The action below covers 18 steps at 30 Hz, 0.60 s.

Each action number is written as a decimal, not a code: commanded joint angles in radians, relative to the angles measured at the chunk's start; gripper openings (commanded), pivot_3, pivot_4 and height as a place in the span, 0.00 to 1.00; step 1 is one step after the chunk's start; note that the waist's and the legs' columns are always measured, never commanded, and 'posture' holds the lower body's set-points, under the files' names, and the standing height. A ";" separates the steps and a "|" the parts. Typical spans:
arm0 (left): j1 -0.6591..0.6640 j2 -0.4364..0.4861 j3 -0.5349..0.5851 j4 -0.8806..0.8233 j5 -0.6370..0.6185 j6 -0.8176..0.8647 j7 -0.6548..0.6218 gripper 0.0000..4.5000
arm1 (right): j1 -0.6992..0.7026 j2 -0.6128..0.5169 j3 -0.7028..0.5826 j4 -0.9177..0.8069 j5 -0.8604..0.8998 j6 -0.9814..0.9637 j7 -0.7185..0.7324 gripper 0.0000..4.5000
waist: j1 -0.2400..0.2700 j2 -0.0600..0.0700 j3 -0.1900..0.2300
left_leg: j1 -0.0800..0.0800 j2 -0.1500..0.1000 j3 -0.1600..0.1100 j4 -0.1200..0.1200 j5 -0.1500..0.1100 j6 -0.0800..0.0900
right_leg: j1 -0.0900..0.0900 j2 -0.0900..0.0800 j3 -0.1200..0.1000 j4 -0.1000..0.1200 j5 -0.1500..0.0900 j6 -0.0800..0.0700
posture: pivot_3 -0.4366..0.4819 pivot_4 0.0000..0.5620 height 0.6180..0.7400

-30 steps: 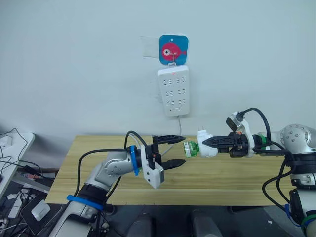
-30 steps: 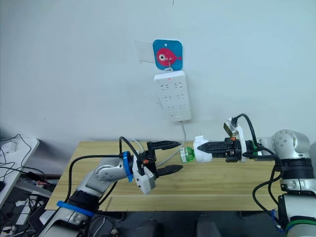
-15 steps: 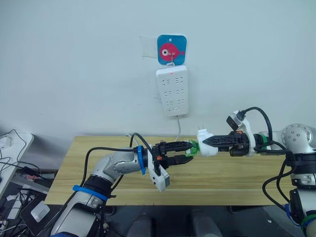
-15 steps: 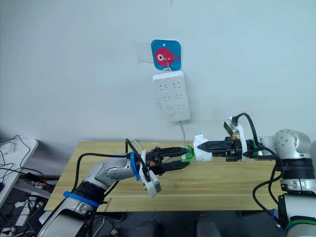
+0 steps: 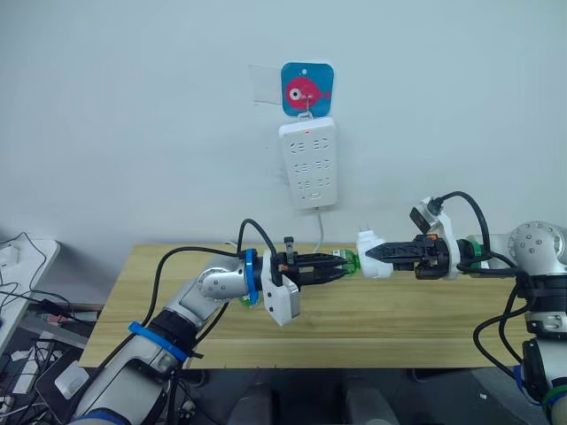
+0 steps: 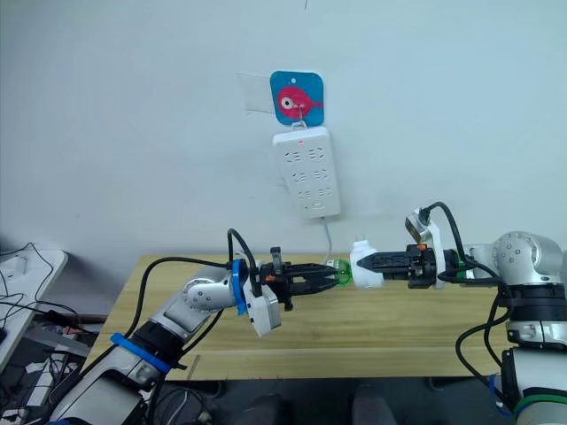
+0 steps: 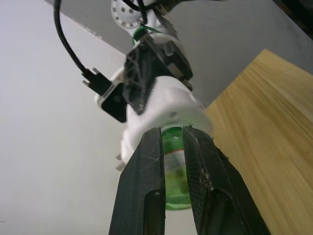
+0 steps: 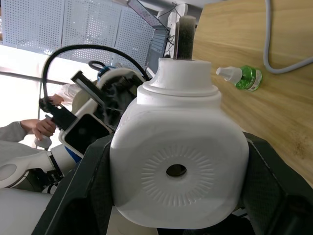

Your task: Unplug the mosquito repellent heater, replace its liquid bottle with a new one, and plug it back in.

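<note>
The mosquito repellent heater (image 5: 376, 269), a small white rounded unit, hangs above the wooden table (image 5: 425, 328), with my right gripper (image 5: 370, 254) shut on its sides. Its round vent face (image 8: 177, 170) looks at the right wrist camera. A green liquid bottle (image 5: 348, 260) sticks out of the heater toward my left arm. My left gripper (image 5: 339, 266) is nearly shut at that bottle, its black fingers in front of the green body (image 7: 175, 171). A second green bottle with a white cap (image 8: 242, 77) lies on the table.
A long white power strip (image 5: 307, 164) hangs on the wall under a blue fish hook (image 5: 307, 88); its grey cable (image 8: 274, 44) trails onto the table. A person's hand (image 8: 39, 128) shows in the right wrist view. Cables and boxes lie on the floor at left.
My left arm reached right to the heater and its fingers closed from wide open to nearly shut at the green bottle. The right gripper kept the heater still.
</note>
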 commanded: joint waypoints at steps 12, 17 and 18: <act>0.044 -0.041 0.146 0.063 0.319 -0.176 0.202 0.85 | -0.014 -0.013 -0.010 -0.038 0.054 0.008 0.026 0.67 | -0.006 0.000 0.000 | 0.000 0.000 0.000 0.000 0.000 0.000 | 0.000 0.001 0.000 0.000 0.000 0.000 | 0.37 0.24 1.00; 0.022 -0.074 0.181 0.094 0.475 -0.194 0.331 0.99 | -0.016 -0.018 -0.003 -0.039 0.070 0.008 0.022 0.67 | -0.006 0.000 0.000 | 0.000 0.000 0.000 0.000 0.000 0.000 | 0.000 0.001 0.000 0.000 0.000 0.000 | 0.37 0.24 1.00; 0.017 -0.079 0.179 0.100 0.497 -0.191 0.349 0.99 | -0.016 -0.018 -0.002 -0.040 0.075 0.008 0.020 0.67 | -0.006 0.000 0.000 | 0.000 0.000 0.000 0.000 0.000 0.000 | 0.000 0.001 0.000 0.000 0.000 0.000 | 0.37 0.24 1.00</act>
